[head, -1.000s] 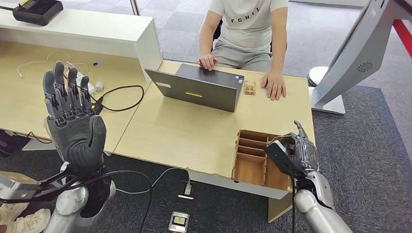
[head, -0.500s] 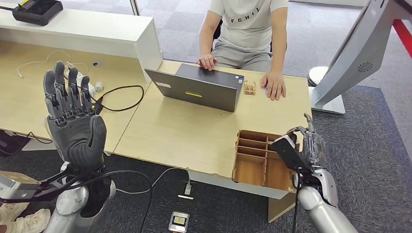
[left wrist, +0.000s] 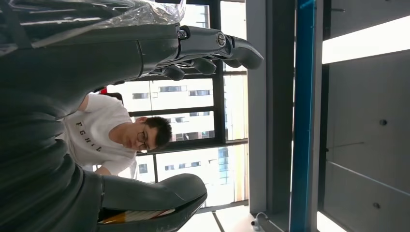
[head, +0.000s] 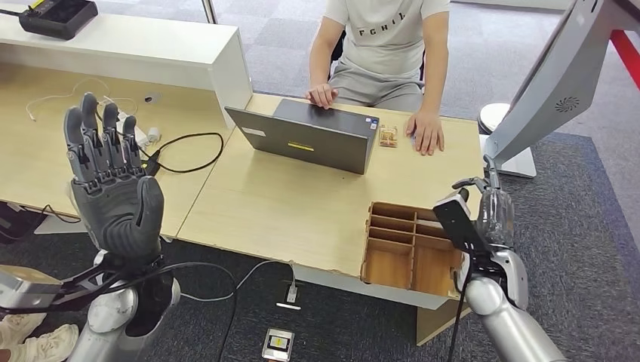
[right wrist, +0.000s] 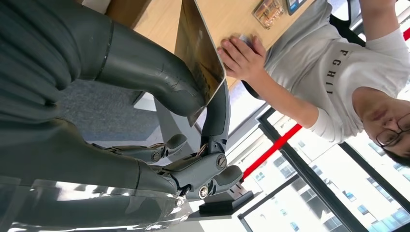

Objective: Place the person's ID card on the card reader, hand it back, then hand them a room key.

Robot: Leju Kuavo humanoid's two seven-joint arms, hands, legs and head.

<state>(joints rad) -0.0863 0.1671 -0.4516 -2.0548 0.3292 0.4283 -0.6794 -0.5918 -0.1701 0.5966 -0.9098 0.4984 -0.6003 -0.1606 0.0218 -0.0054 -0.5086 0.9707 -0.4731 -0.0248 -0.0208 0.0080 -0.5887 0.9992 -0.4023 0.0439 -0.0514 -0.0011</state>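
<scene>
Card [right wrist: 199,50] pinched in right hand [head: 483,219] (left hand [head: 113,185] raised)

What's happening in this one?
The robot's right hand holds a dark card pinched between thumb and finger above the wooden compartment tray at the table's near edge. The left hand is raised, fingers spread, holding nothing. Across the table a person sits behind a laptop, hands resting on the table.
</scene>
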